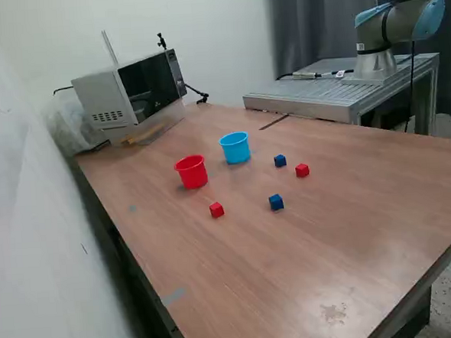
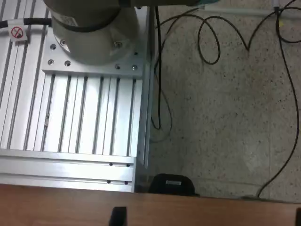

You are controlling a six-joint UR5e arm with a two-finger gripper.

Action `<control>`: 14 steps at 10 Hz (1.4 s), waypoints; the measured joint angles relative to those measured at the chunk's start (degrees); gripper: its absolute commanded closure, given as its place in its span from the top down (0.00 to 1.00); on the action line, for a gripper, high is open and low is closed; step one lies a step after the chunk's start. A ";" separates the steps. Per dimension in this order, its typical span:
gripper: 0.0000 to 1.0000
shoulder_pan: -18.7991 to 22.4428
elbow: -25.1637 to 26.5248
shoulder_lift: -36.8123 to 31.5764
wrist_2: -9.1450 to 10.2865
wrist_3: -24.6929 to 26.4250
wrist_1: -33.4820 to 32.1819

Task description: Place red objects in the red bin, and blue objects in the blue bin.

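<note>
Red and blue dot the middle of the brown wooden table (image 1: 352, 230): a small red plastic cup (image 1: 191, 172), round and tapered, with a light-blue plastic cup (image 1: 235, 148) of the same shape just beside it, toward the exterior view's right. Four tiny matte cubes lie loose around them, none in a cup. One red cube (image 1: 216, 209) sits in front of the red cup, the other red cube (image 1: 302, 170) further to the exterior view's right. One dark-blue cube (image 1: 280, 160) lies near the blue cup, between it and that second red cube; the other dark-blue cube (image 1: 276, 202) lies nearer the camera.

The cubes look solid, stiff and very light. I judge that a pinch across two opposite flat faces, square to the cube and low, would hold them. Being so small, they could skid or twist if the fingers close off-centre. The cups look light too, and a knock on the rim might tip them.

The arm's grey and blue base (image 1: 397, 24) stands on a ribbed metal platform (image 1: 336, 93) at the far end, well apart from every cube. The end effector's finger tips just show at the exterior view's top edge. The wrist view looks down on the platform, cables on a speckled floor, and the table's edge; only dark finger tips (image 2: 117, 216) peek in, far apart, so the gripper is open. No sorting is yet done.
</note>
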 measured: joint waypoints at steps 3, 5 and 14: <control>1.00 0.31 -0.07 -0.02 0.00 0.00 0.00; 1.00 0.37 -0.03 0.02 0.12 0.10 -0.02; 1.00 0.36 -2.30 5.69 0.20 1.51 -24.49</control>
